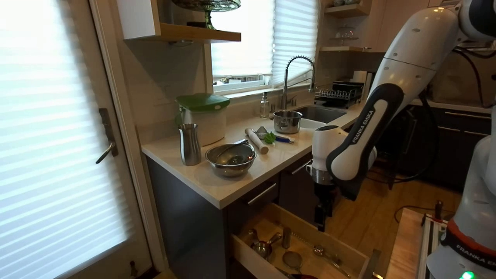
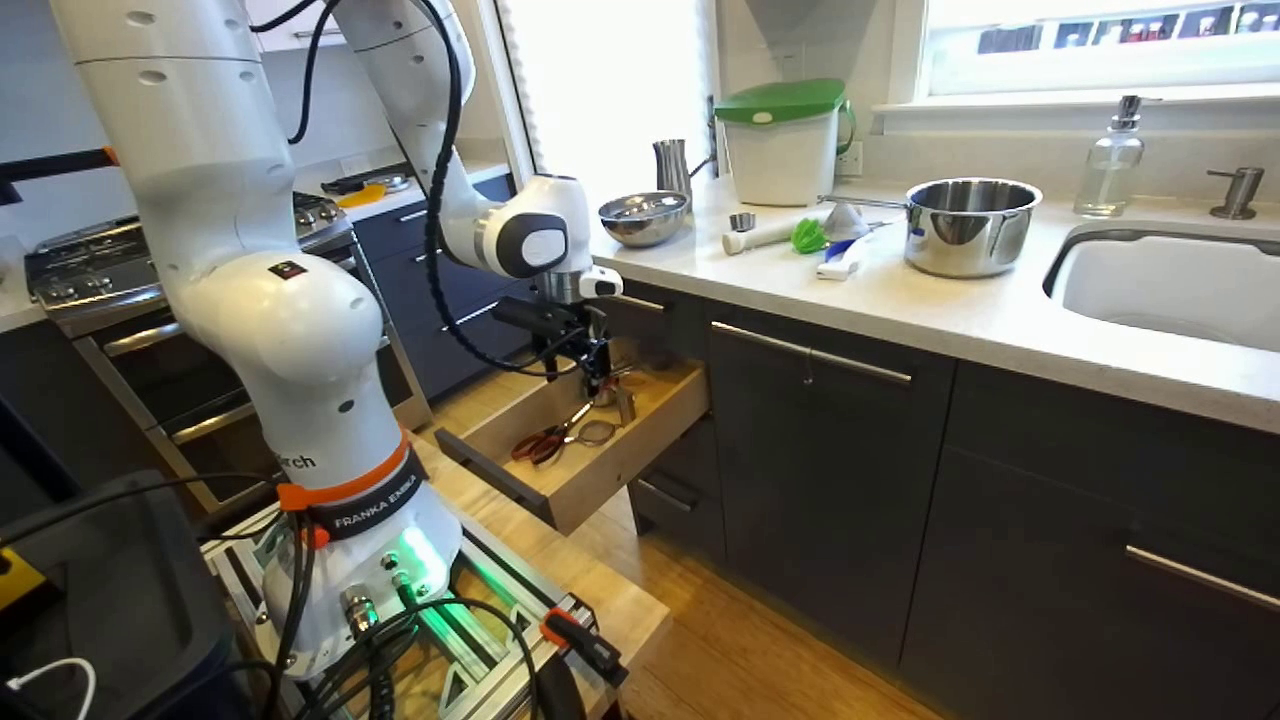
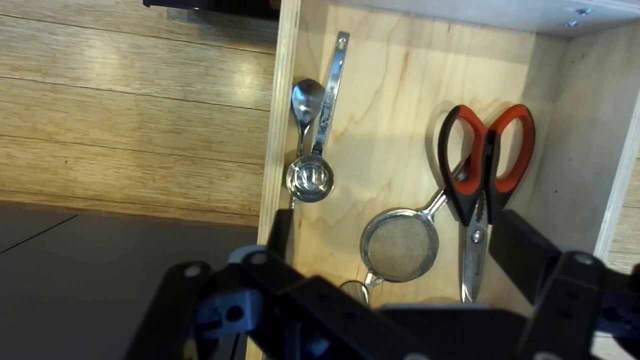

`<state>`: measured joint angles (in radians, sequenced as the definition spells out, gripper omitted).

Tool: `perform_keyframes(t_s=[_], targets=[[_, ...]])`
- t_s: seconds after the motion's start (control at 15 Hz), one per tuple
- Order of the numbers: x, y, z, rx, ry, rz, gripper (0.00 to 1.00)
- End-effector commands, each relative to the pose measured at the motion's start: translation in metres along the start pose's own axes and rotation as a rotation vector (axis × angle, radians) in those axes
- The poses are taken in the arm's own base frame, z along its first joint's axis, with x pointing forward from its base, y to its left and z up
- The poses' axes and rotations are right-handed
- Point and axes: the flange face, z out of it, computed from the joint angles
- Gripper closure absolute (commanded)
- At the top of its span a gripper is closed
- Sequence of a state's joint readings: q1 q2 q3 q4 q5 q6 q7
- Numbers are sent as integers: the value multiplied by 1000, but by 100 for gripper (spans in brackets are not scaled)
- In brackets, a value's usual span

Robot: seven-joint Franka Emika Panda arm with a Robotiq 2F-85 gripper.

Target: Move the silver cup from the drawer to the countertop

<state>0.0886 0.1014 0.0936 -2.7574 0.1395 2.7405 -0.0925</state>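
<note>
The drawer (image 1: 252, 259) is pulled out below the countertop (image 1: 263, 170); both also show in an exterior view, the drawer (image 2: 630, 455) and the countertop (image 2: 760, 275). In the drawer are a narrow cylindrical silver cup (image 1: 286, 237), seemingly standing, and a round silver cup (image 1: 262, 248) among handles. I cannot tell which is the task's cup. The cylinder also shows in an exterior view (image 2: 625, 404). In the wrist view a cup rim (image 3: 354, 290) is partly hidden by my gripper. My gripper (image 3: 402, 244) is open and empty above the drawer; it shows in both exterior views (image 1: 323, 217) (image 2: 578, 372).
The drawer also holds a strainer (image 3: 399, 246), red-handled scissors (image 3: 477, 235), a round scoop (image 3: 310, 178) and a spoon (image 3: 307, 100). On the countertop are a metal bowl (image 1: 231, 161), a tall metal vessel (image 1: 190, 145), a green-lidded bin (image 1: 205, 120), a pestle (image 1: 256, 140) and a pot (image 1: 287, 122).
</note>
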Motion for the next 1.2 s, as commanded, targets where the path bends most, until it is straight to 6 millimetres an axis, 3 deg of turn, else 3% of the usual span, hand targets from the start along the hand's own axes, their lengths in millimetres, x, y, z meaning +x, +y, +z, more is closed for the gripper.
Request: perform_keyframes(t_s=[0.0, 0.47, 1.13], targets=[[5, 1, 3, 9, 30, -1, 0], [44, 18, 28, 4, 236, -108, 0], [77, 34, 90, 108, 225, -157, 0]])
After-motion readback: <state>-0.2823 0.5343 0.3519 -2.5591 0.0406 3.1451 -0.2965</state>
